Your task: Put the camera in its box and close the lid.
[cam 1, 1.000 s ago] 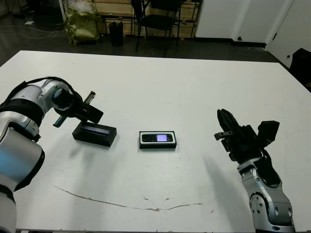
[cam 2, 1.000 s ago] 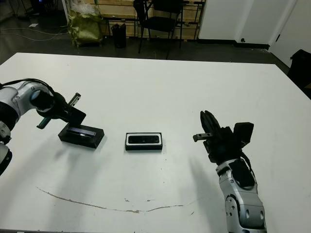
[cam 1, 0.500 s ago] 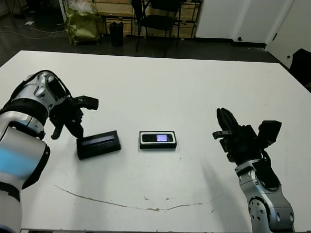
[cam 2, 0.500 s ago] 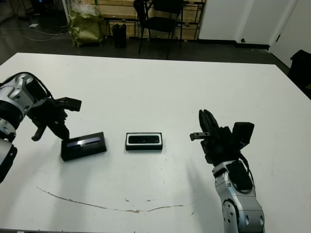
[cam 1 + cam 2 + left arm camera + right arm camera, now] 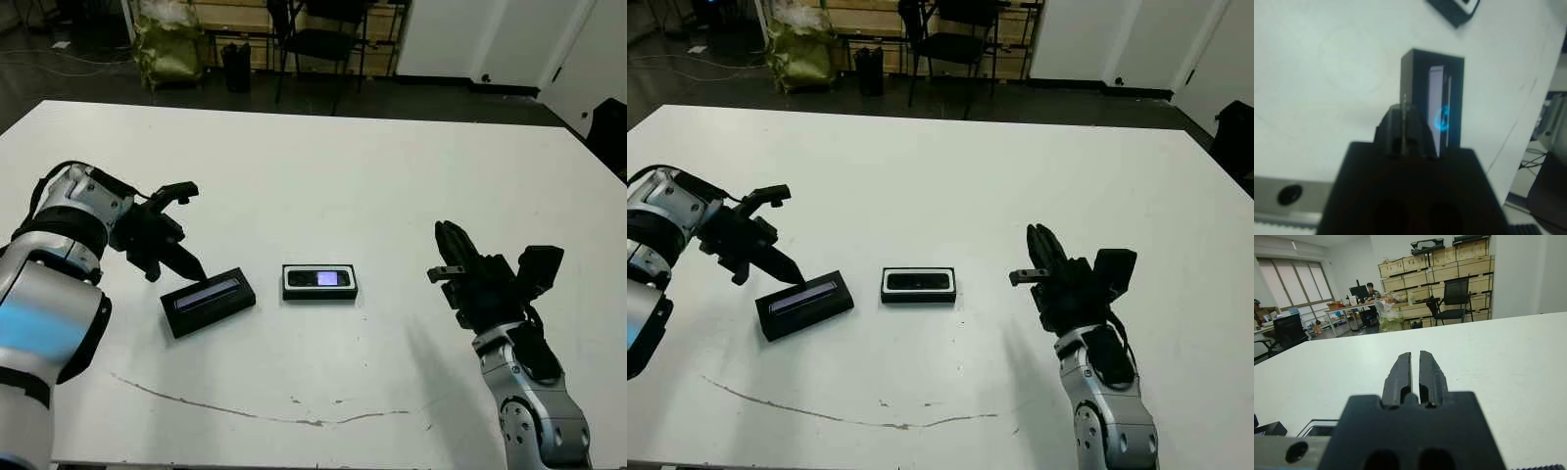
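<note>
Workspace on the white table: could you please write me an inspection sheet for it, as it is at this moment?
Surface: white table, with a thin brown scratch-like line near the front edge.
Job's things: small flat black camera lies inside the shallow white-lined black box; black lid with a bluish-grey strip lies off the box, on its left, apart and turned askew.
Clutter: nothing seen.
Grippers: left gripper is at the lid's far end; right gripper is shut, empty, above the table.
Cables: nothing seen on the table.
Surroundings: black chair, yellow-green bag, seated person.
</note>
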Controlling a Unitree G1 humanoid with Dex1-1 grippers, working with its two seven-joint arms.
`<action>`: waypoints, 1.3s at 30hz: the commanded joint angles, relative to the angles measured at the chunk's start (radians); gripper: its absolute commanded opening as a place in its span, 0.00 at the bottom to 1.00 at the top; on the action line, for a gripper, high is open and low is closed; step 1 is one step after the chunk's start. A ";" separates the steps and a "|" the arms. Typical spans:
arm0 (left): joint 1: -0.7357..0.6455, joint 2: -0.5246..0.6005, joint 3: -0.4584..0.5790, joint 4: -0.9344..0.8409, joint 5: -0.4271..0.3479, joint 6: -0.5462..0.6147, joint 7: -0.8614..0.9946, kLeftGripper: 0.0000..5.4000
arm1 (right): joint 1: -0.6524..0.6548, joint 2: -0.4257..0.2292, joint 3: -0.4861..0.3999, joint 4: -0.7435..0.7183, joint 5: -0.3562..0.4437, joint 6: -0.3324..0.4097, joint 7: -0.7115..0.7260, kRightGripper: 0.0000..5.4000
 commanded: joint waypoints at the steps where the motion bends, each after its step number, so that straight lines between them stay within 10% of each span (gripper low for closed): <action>1: 0.021 0.025 0.043 -0.042 0.003 0.033 0.080 0.00 | 0.005 -0.006 -0.008 0.001 0.004 0.013 -0.008 0.00; 13: 0.106 0.090 0.406 -0.381 -0.187 0.227 0.519 0.00 | 0.018 -0.006 0.008 -0.062 -0.001 0.072 -0.049 0.00; 23: 0.660 0.096 0.700 -1.256 -0.390 0.110 0.778 0.00 | 0.017 -0.009 -0.007 -0.039 0.020 0.046 -0.024 0.00; 39: 1.150 0.192 0.683 -1.692 -0.509 0.208 0.823 0.64 | 0.039 -0.018 -0.040 -0.086 0.052 0.057 -0.032 0.00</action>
